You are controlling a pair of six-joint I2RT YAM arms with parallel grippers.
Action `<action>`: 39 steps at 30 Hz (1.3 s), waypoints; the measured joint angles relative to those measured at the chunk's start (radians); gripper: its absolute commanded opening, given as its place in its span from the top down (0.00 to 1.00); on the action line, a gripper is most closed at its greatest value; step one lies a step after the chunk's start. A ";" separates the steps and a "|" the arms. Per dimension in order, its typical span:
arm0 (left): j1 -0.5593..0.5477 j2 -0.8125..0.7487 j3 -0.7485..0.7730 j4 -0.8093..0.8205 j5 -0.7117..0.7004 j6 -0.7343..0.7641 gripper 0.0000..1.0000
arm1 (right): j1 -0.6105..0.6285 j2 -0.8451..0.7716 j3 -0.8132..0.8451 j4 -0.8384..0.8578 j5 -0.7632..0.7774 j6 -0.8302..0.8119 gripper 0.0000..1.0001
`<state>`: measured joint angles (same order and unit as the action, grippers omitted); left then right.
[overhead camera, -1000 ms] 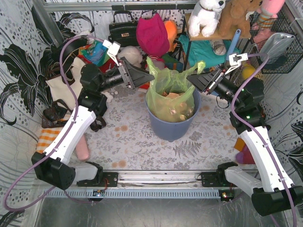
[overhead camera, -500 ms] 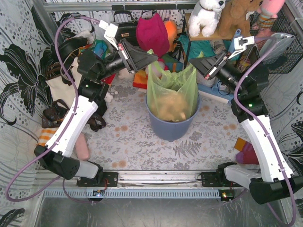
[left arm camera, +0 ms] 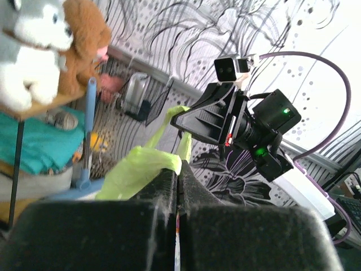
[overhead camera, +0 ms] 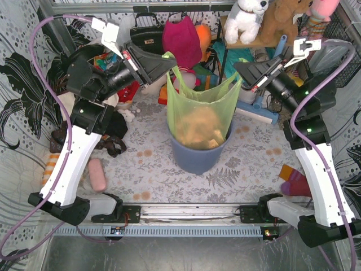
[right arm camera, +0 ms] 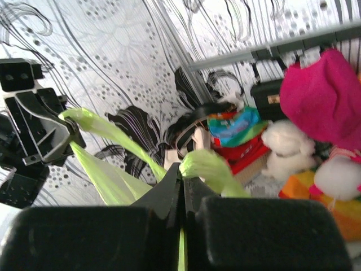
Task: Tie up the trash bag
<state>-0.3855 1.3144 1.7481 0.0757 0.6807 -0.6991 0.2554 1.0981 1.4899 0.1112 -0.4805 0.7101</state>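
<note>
Trash bag: We see the light-green trash bag [overhead camera: 198,121] standing upright at the middle of the table [overhead camera: 148,169]. Its lower part sits inside the round blue-grey bin [overhead camera: 197,159], and its upper part stands above the rim.
Long axis: It runs vertical, with the closed bottom down in the bin and the mouth pointing up. Crumpled tan paper shows through the lower half.
Mouth: We count 2 corners drawn apart, 1 toward each arm. The top edge between them dips in a V.
Left tool: The left tool [overhead camera: 167,61] is clenched on the bag's left corner. In the left wrist view, its fingers press together and a twisted strip of green plastic runs out from between them.
Right tool: The right tool [overhead camera: 240,73] is clenched on the bag's right corner. In the right wrist view, its fingers meet and green plastic bunches at the tips.
Span: The 2 tools face each other across the bag, well apart. In the top view, the left corner sits farther up the frame than the right.
Backdrop: A magenta cushion [overhead camera: 181,40] and a white plush dog [overhead camera: 246,20] stand behind the bin.
</note>
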 measured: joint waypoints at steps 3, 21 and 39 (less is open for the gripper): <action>0.000 -0.042 -0.104 -0.005 -0.020 0.001 1.00 | 0.000 -0.040 -0.121 0.021 0.002 0.014 1.00; 0.006 -0.065 0.147 -0.292 -0.122 0.112 1.00 | 0.000 0.030 0.142 -0.047 0.000 0.036 1.00; 0.007 0.159 0.423 -0.639 -0.247 0.240 0.99 | 0.000 0.151 0.263 -0.202 0.016 0.010 1.00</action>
<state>-0.3786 1.4731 2.1715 -0.5636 0.4339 -0.4595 0.2558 1.2488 1.7531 -0.0906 -0.4644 0.7200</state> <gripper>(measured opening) 0.008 0.003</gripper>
